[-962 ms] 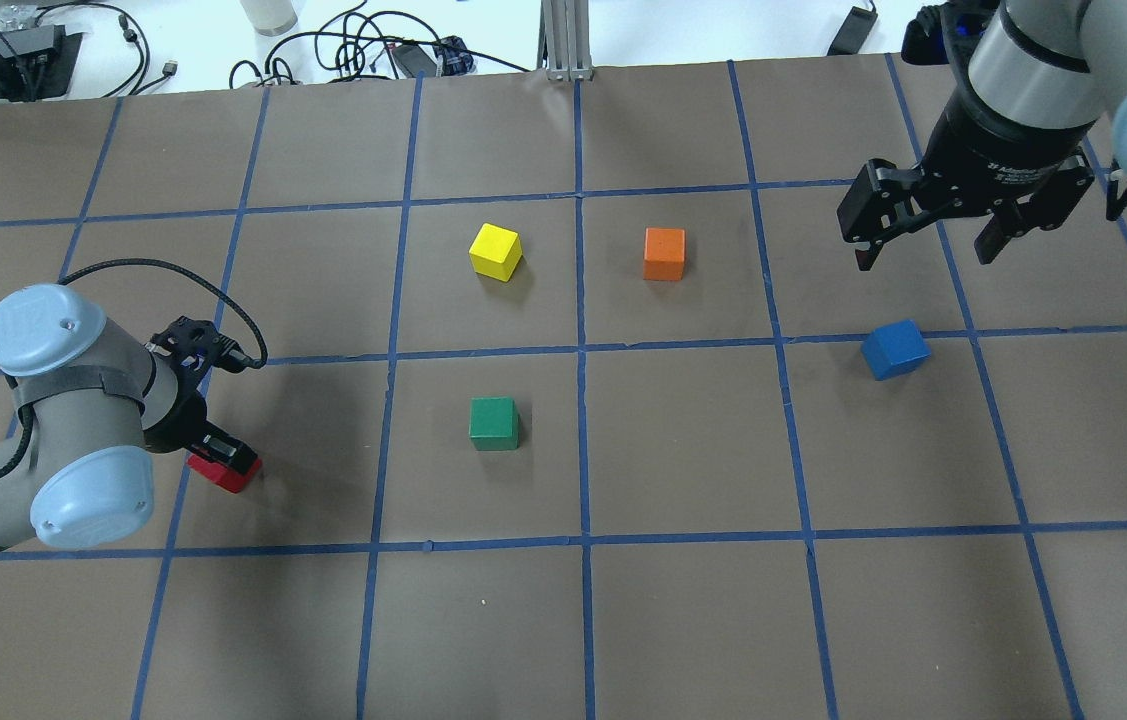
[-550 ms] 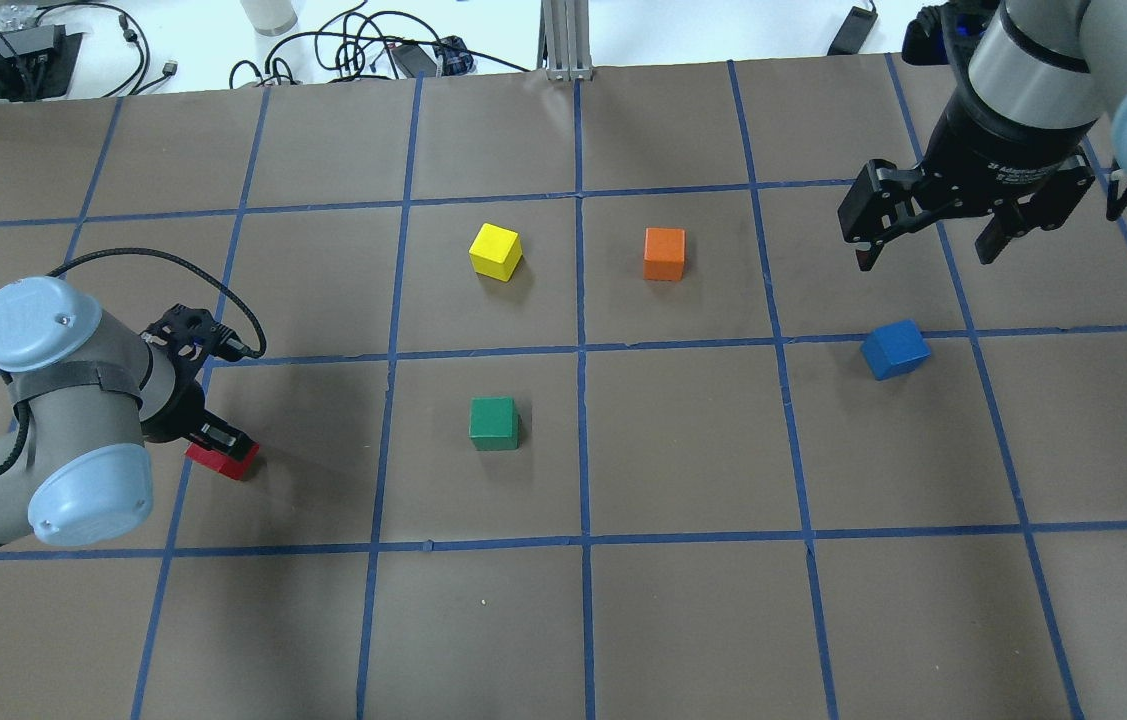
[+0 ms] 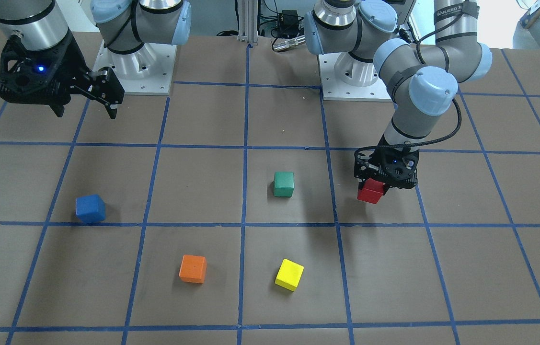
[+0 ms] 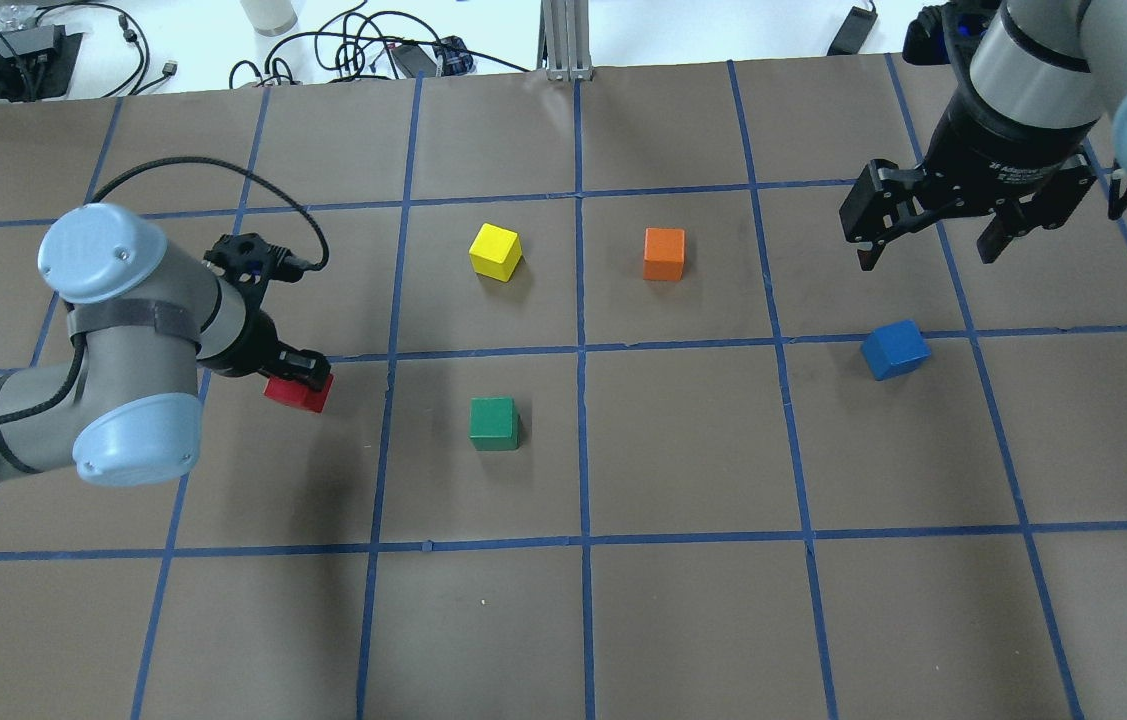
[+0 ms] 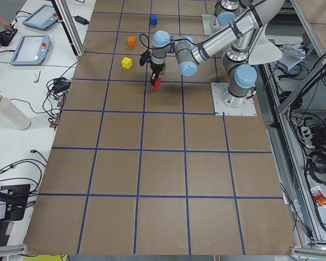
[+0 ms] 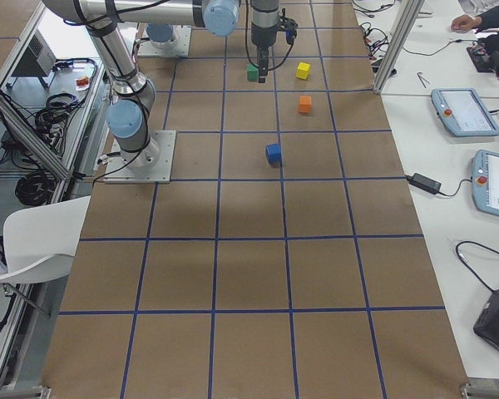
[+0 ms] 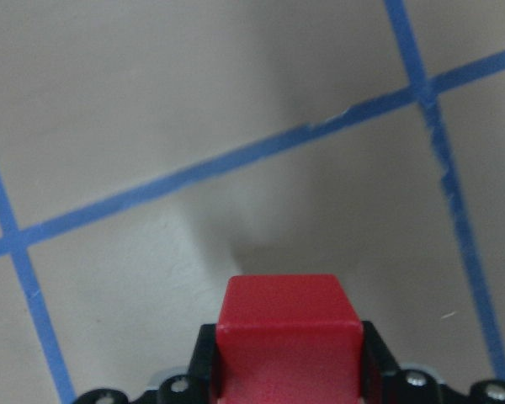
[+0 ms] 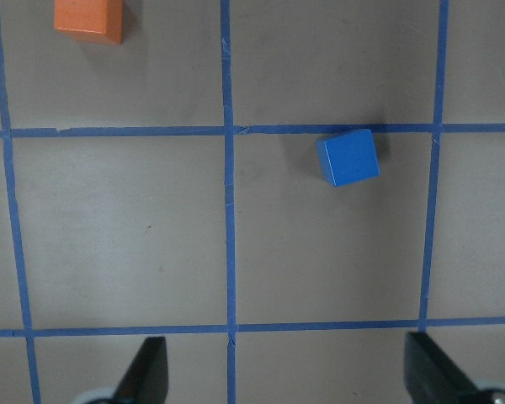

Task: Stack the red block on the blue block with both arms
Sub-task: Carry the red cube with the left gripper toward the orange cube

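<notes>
My left gripper (image 4: 301, 378) is shut on the red block (image 4: 295, 393) and holds it above the table, left of the green cube (image 4: 493, 423). The red block also shows in the front view (image 3: 371, 191) and fills the bottom of the left wrist view (image 7: 288, 337). The blue block (image 4: 894, 349) sits on the table at the right, on a tape line; it also shows in the front view (image 3: 90, 208) and the right wrist view (image 8: 348, 157). My right gripper (image 4: 928, 252) is open and empty, high above and beyond the blue block.
A yellow cube (image 4: 495, 251) and an orange cube (image 4: 664, 253) sit on the far middle of the table, the green cube nearer. Blue tape lines grid the brown tabletop (image 4: 683, 600). Cables and equipment lie past the far edge.
My left arm has lifted the red block and carried it right and farther from the robot, toward the table's middle. The right arm and the blue block have not moved.
</notes>
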`<state>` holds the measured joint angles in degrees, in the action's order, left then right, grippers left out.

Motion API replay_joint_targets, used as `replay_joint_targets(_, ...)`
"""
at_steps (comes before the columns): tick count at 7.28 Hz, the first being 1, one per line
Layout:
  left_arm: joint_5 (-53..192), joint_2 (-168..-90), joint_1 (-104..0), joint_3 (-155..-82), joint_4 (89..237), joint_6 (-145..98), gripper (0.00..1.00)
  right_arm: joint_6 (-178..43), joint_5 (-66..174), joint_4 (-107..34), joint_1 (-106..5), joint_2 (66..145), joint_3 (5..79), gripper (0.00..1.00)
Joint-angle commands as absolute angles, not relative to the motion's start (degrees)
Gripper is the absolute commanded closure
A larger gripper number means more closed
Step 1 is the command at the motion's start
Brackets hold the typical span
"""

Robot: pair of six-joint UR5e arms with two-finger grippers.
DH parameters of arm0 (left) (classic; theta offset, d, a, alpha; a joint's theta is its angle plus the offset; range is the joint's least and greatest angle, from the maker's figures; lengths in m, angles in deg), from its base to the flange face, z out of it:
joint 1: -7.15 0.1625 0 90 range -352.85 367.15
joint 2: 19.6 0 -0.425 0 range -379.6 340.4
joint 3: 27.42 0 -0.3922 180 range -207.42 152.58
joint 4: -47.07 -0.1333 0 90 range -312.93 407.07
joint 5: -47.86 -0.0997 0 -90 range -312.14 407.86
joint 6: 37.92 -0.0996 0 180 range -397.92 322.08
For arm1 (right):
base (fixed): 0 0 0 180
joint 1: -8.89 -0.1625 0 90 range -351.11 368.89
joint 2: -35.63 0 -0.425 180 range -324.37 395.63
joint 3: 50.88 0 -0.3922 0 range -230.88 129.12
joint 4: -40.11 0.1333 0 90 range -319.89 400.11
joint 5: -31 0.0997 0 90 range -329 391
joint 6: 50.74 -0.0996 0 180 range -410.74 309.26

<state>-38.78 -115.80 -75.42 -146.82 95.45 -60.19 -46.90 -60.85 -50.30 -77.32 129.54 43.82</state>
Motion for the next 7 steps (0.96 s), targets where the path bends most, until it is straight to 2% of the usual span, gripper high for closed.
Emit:
replay_joint_targets(1,-38.28,-120.39,-82.64,-133.73,105.05,-46.70,1.00,-46.78,-60.85,-50.51,-77.07,129.49,43.78,0.00)
replay_joint_targets(4,-38.54,-132.15,-94.94,-121.84,104.29,-26.46,1.00,-46.44,-60.41,-51.56,-76.98,129.32,43.87,0.00)
replay_joint_targets(7,-39.16,-138.77,-100.85,-117.51,102.27,-16.75,1.00,-47.22,-60.76,-51.65,-76.89,128.09,43.78,0.00)
